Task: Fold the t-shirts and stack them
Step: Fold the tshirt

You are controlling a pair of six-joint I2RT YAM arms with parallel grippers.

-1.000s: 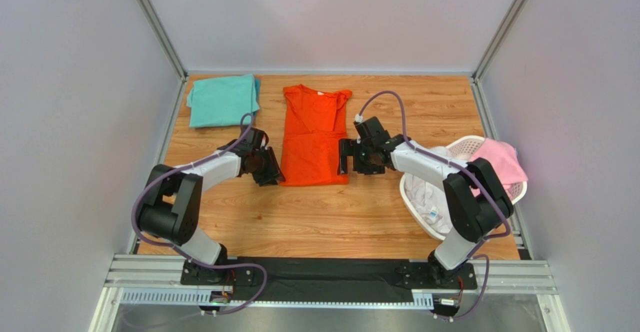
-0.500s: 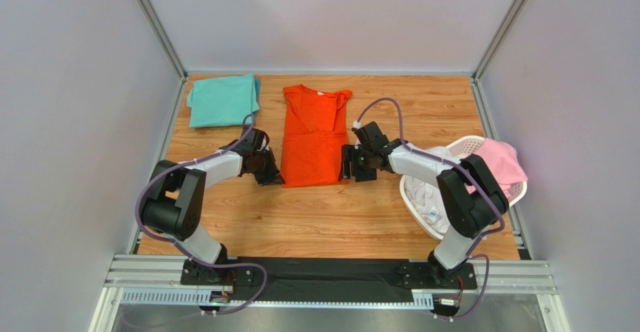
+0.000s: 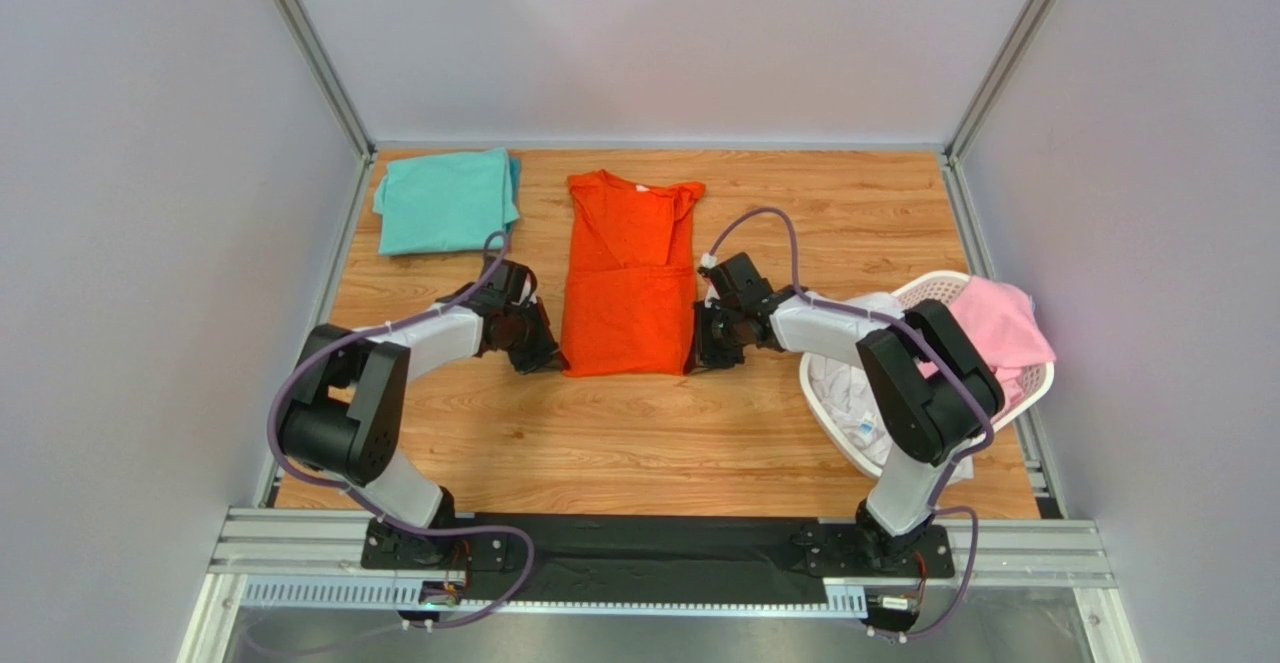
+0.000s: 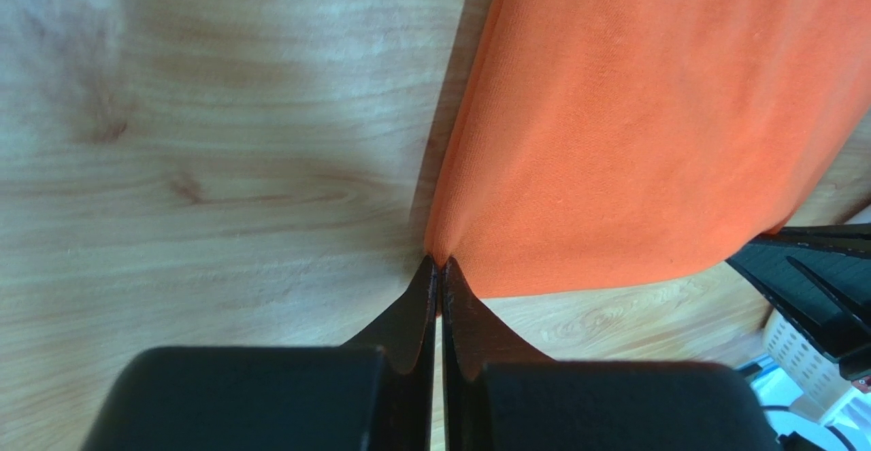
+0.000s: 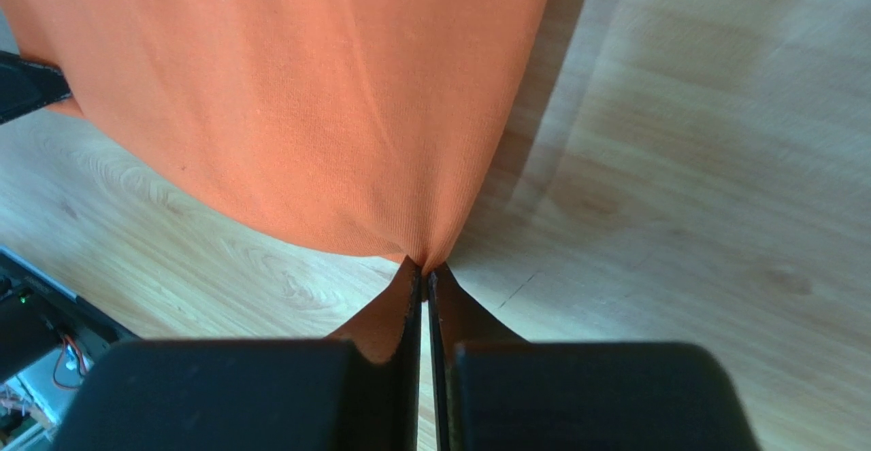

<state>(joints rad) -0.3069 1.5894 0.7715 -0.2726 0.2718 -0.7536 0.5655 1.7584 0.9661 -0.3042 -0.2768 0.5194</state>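
Observation:
An orange-red t-shirt (image 3: 628, 276) lies on the wooden table, folded into a long strip with its collar toward the back. My left gripper (image 3: 553, 357) is shut on its near left corner, where the cloth (image 4: 634, 124) bunches at the fingertips (image 4: 441, 263). My right gripper (image 3: 696, 359) is shut on the near right corner, pinching the orange cloth (image 5: 307, 94) at its tips (image 5: 424, 265). A folded teal-green t-shirt (image 3: 445, 200) rests at the back left. Pink (image 3: 998, 320) and white (image 3: 867, 398) t-shirts sit in the basket.
A white perforated basket (image 3: 932, 291) stands at the right edge of the table, close behind my right arm. Grey walls enclose the table on three sides. Bare wood (image 3: 646, 438) shows between the orange shirt and the arm bases.
Both grippers have closed onto the orange shirt's near corners. The right gripper moved down and toward the front to the corner; the left barely shifted.

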